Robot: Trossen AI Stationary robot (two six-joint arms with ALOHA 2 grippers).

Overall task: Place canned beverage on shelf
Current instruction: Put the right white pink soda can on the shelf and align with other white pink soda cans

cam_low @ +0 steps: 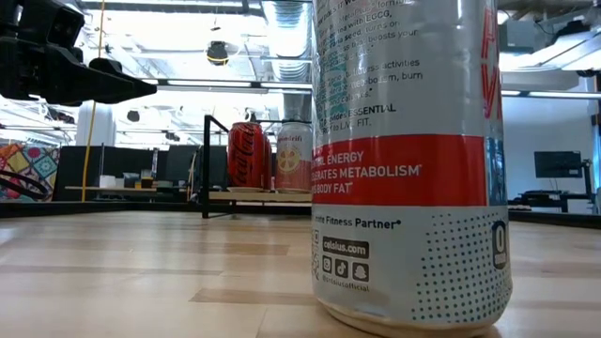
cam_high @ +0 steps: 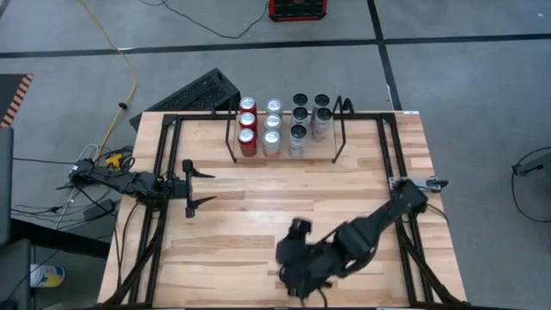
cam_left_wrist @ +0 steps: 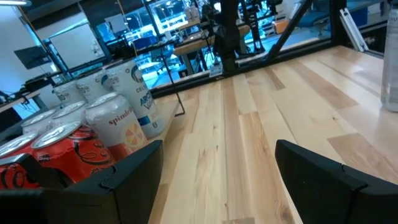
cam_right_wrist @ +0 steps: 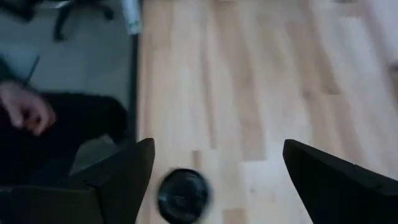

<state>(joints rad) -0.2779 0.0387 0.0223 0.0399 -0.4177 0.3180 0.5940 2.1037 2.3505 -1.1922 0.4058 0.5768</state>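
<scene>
The right gripper (cam_high: 297, 274) hangs with jaws spread wide and empty directly over an upright Celsius can (cam_low: 408, 160) at the table's (cam_high: 250, 224) near edge, its dark top (cam_right_wrist: 183, 194) just below the fingers. The shelf (cam_high: 284, 129) at the far edge carries Coca-Cola, Spindrift and Celsius cans. The left gripper (cam_high: 191, 188), open and empty, waits by the left edge.

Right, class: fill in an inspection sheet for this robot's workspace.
Surface: wooden table.
Job's things: shelf at the far edge, holding rows of shelved cans; one white can stands apart near the front edge.
Clutter: nothing seen.
Grippers: left gripper open, waiting at the left; right gripper open above a can top.
Cables: yellow cable on the floor.
Surroundings: a person's hand beside the table.
</scene>
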